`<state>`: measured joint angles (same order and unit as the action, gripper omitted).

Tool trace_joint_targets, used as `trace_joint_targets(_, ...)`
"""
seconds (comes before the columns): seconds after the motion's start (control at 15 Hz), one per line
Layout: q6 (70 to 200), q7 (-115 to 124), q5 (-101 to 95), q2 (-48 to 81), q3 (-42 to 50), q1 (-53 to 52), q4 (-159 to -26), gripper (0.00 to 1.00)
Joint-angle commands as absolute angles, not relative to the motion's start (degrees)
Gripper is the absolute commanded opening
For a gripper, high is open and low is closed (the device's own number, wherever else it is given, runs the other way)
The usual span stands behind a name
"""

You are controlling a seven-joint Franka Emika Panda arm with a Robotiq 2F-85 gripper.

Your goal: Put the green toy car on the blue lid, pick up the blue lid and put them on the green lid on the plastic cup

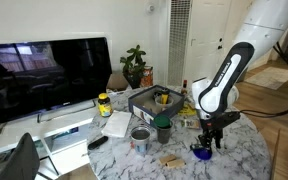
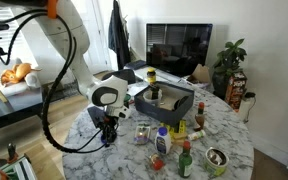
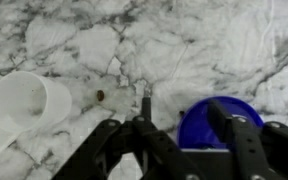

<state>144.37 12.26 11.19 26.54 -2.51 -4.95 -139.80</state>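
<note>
**A:** While the gripper [image 3: 166, 116] hangs low over the marble counter [image 3: 184, 40], how do its jaws stand?

**B:** Wide apart, with nothing held. In the wrist view the blue lid [image 3: 196, 126] lies flat on the marble to one side, and one finger [image 3: 242, 138] crosses over part of it.

**A:** Does that finger touch the lid?

**B:** That cannot be told.

**A:** And from outside?

**B:** In both exterior views the gripper [image 1: 210, 138] [image 2: 108, 137] points down at a slant, close to the surface. The lid [image 1: 201, 152] sits right below it, near the counter's edge closest to that camera.

**A:** Where is the plastic cup?

**B:** Further in from that edge, toward the middle of the counter. The plastic cup [image 1: 163, 131] stands upright with the green lid [image 1: 163, 121] on top, just beside a silvery metal can [image 1: 140, 138]. It is apart from the blue lid.

**A:** What else lies around?

**B:** A white scoop [image 3: 26, 100] rests on the marble off to one side of the fingers, apart from the lid. A dark tray [image 1: 142, 102] holding small items sits beyond the cup, toward the far edge, and a wooden block [image 1: 171, 160] lies by the near edge.
</note>
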Motion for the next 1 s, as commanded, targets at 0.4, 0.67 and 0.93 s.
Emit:
trace_joint_targets(0.4,149.2,11.6,16.1,29.0,-4.6,-3.2,-140.2,0.70)
trace_joint_targets(0.67,151.0,11.5,18.4,29.9,-5.1,-2.5,-140.0,0.52)
trace_joint_targets(0.93,151.3,11.3,19.8,29.7,-5.4,-1.9,-140.1,0.33)
